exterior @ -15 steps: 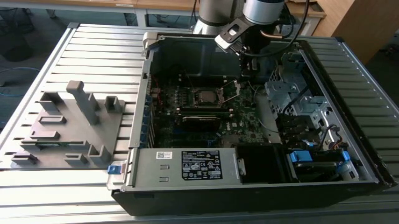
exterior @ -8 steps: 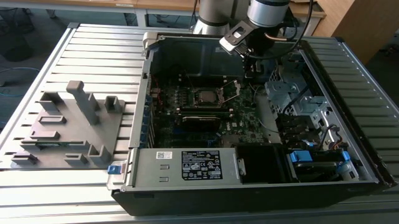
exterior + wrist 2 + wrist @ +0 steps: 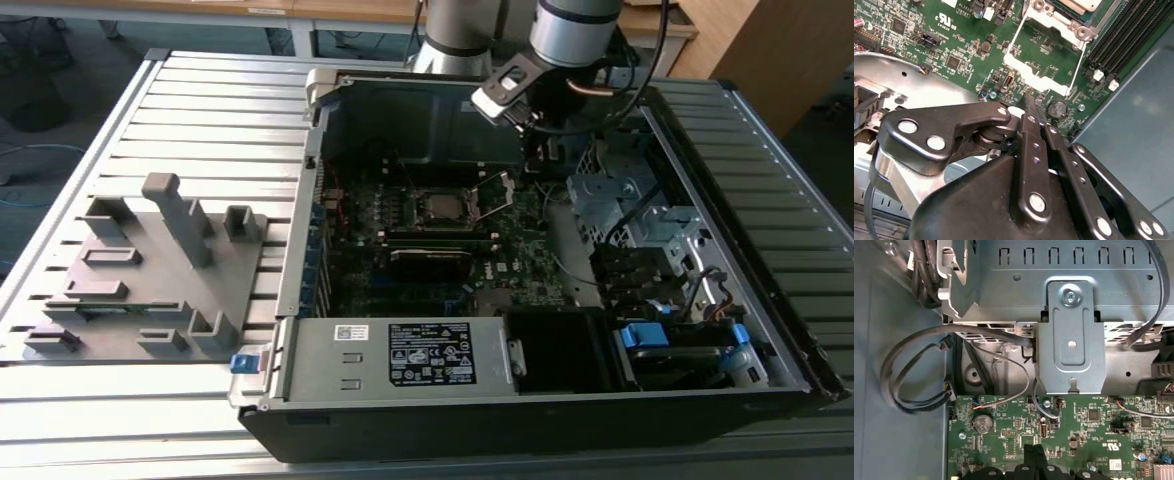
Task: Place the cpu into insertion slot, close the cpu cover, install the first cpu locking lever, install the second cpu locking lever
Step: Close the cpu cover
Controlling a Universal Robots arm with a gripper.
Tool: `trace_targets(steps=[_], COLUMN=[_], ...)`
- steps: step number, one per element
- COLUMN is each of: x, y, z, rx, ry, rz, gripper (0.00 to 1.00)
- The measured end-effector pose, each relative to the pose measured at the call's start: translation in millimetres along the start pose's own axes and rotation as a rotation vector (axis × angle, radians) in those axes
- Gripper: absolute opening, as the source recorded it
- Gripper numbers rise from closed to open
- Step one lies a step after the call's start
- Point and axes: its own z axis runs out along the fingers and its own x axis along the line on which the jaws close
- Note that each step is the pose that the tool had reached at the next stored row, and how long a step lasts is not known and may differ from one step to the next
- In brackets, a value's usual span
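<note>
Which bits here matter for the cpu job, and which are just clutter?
Job:
cpu in the socket
cpu cover, swung open
gripper, over the board beside the cover

Lying about:
grey fixture on the table
power supply
coin cell
cable bundle

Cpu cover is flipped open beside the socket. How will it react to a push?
The cpu cover looks like thin sheet metal with an open centre, so probably light and springy. It seems hinged on one edge, so it should swing, not slide. Bare metal may slip against the hand.
</note>
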Motion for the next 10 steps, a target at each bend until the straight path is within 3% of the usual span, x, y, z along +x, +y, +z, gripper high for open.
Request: trace_targets(steps=[10], x=[0.2], y=[0.6], z=[9.5], rx=[0.0], ry=[0.0], rz=[0.0], gripper=[0.1])
